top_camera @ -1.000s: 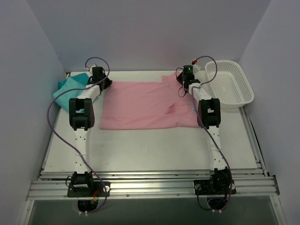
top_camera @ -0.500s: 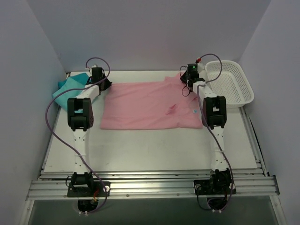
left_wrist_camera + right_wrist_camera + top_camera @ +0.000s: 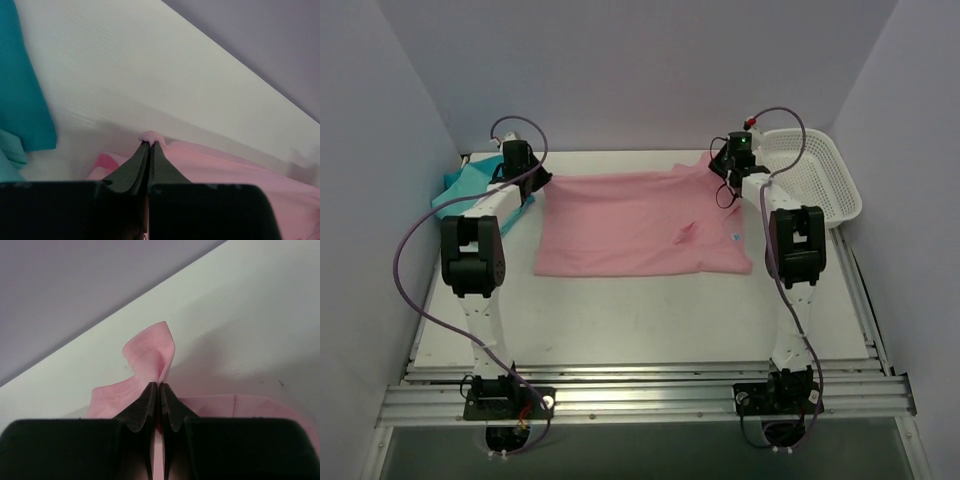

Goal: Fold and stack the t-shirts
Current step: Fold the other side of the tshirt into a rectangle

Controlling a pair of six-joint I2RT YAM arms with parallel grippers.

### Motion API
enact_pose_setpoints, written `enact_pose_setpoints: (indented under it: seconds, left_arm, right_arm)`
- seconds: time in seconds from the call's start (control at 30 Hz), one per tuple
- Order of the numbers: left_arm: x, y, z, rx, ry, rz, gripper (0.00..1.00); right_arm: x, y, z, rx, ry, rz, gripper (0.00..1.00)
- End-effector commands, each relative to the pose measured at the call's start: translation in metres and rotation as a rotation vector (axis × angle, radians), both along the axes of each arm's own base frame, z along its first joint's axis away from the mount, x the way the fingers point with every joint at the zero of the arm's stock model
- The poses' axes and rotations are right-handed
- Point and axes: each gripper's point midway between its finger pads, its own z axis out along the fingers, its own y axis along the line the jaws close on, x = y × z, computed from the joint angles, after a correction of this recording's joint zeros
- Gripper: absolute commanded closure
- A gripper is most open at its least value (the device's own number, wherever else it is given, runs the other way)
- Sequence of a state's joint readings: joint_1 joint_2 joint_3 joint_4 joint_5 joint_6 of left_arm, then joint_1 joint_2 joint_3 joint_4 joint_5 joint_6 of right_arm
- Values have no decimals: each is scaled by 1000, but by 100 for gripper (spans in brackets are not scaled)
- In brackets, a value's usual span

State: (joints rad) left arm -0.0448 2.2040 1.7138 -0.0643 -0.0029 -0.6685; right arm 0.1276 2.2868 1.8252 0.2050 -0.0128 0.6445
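We are pinching the soft light pink cloth t-shirt (image 3: 630,225) at its two far corners. Our left gripper (image 3: 150,145) is pressing shut on the 10 o'clock corner and our right gripper (image 3: 159,386) on the 2 o'clock one. The shirt is lying flat between both arms, its long axis running 9 to 3, spreading toward 6 o'clock from both grippers equally. The teal cloth t-shirt (image 3: 460,188) is sitting at 9 o'clock, just beside the left gripper.

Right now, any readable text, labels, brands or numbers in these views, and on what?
None readable.
The pale tag near the right edge of the pink t-shirt: too small to read.
The darker pink mark on the same shirt: no letters visible.
The teal t-shirt and white mesh basket: no print visible.
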Motion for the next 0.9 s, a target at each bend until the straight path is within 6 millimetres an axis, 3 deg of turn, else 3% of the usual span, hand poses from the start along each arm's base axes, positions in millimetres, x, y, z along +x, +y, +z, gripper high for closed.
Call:
enact_pose_setpoints:
  seconds: [0.0,0.03,0.1,0.13,0.17,0.23,0.27,0.37,0.5,0.87]
  left_arm:
    - [-5,0,41,13,-107,-5,98]
    - [-10,1,48,13,-118,-4,98]
    - [-21,2,38,15,-93,1,98]
    - [-24,3,44,16,-103,4,98]
    - [-31,3,35,20,-85,5,98]
    - [-39,5,37,20,-83,9,98]
    - [-47,5,28,18,-66,12,98]
    - [-58,5,31,7,-78,16,98]
    - [-75,6,19,12,-51,22,98]
    - [-92,10,5,26,-23,38,98]
  right_arm:
    - [-14,6,46,-3,-84,27,100]
    - [-22,5,37,-5,-62,27,100]
    - [-31,5,43,-5,-66,28,100]
    - [-38,8,50,-5,-74,35,100]
    - [-47,7,38,-11,-48,35,100]
    - [-57,8,41,-12,-51,36,100]
    - [-66,9,30,-16,-24,40,100]
    - [-78,8,32,-16,-23,41,100]
    - [-100,8,20,-22,4,41,100]
    - [-137,3,1,-42,57,12,100]
